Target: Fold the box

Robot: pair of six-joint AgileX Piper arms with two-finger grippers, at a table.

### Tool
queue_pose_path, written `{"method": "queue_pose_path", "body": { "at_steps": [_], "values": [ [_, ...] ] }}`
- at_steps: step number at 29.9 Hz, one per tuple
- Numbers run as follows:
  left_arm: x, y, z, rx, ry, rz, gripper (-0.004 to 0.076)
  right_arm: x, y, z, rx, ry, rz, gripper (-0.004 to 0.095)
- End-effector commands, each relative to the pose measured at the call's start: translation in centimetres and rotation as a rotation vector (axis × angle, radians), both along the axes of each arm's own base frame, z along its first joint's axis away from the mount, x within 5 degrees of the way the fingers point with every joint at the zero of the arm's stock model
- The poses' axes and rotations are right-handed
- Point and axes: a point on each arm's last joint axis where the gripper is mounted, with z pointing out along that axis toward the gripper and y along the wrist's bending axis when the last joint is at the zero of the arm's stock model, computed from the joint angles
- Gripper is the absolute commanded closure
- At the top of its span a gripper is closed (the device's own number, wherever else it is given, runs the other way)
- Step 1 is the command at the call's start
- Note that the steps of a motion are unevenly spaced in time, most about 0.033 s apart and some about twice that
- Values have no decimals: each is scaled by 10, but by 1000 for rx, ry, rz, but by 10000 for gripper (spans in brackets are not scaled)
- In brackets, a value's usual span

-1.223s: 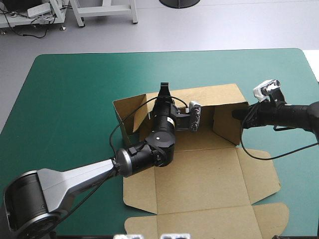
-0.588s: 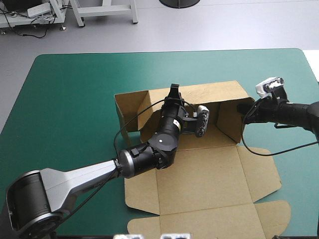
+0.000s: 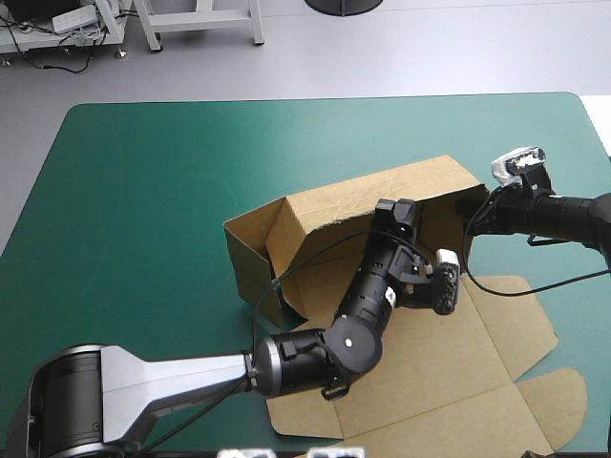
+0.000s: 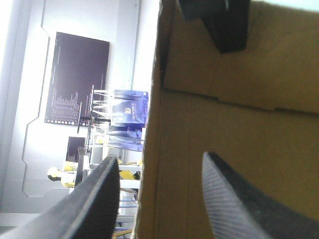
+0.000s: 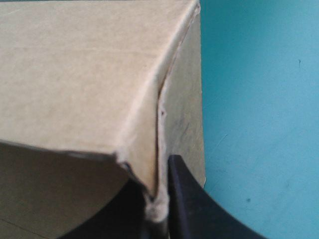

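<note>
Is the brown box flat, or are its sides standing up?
Partly up: the box has its far wall and a side wall raised; its near flaps lie flat on the table. The right gripper pinches a raised corner.

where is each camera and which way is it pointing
High view: above and behind the robot, looking forward and down on the table and the box; both arms show, with the left gripper and right gripper at its raised walls.
Left wrist view: on the left wrist, looking about level along its open fingers, which straddle a wall's edge.
Right wrist view: on the right wrist, looking down at a box corner pinched between its fingers.
All three share the box.
</note>
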Motion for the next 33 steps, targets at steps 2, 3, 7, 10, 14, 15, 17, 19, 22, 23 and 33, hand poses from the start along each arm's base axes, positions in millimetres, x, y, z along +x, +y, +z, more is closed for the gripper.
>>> {"method": "queue_pose_path", "body": {
  "at_steps": [2, 3, 7, 10, 14, 15, 17, 19, 22, 23, 33],
  "values": [
    [-29, 5, 36, -128, -96, 59, 407, -3, 5, 12, 69, 7, 16, 923],
    [-34, 4, 37, -131, -103, 67, 431, -3, 5, 12, 72, 10, 13, 923],
    [-53, 6, 42, -179, -88, 86, 561, -4, 5, 12, 76, 14, 14, 922],
    [-67, 10, 53, -308, 15, 61, 692, -4, 5, 12, 81, 19, 16, 922],
    [-71, 26, 91, -519, 222, 32, 721, -4, 6, 12, 87, 26, 15, 923],
    [-70, 33, 104, -572, 264, 24, 721, -5, 6, 12, 90, 28, 17, 923],
    [-65, 49, 129, -656, 311, 7, 720, -5, 6, 12, 94, 33, 21, 923],
    [-56, 65, 148, -714, 352, 5, 720, -5, 7, 12, 97, 39, 22, 922],
    [-38, 95, 175, -773, 393, 40, 714, -6, 7, 12, 111, 56, 21, 922],
    [-28, 108, 182, -789, 410, 72, 711, -7, 7, 12, 115, 64, 21, 922],
    [50, 225, 204, -889, 475, 389, 708, -15, 10, 15, 130, 139, 29, 920]
  ]
}}
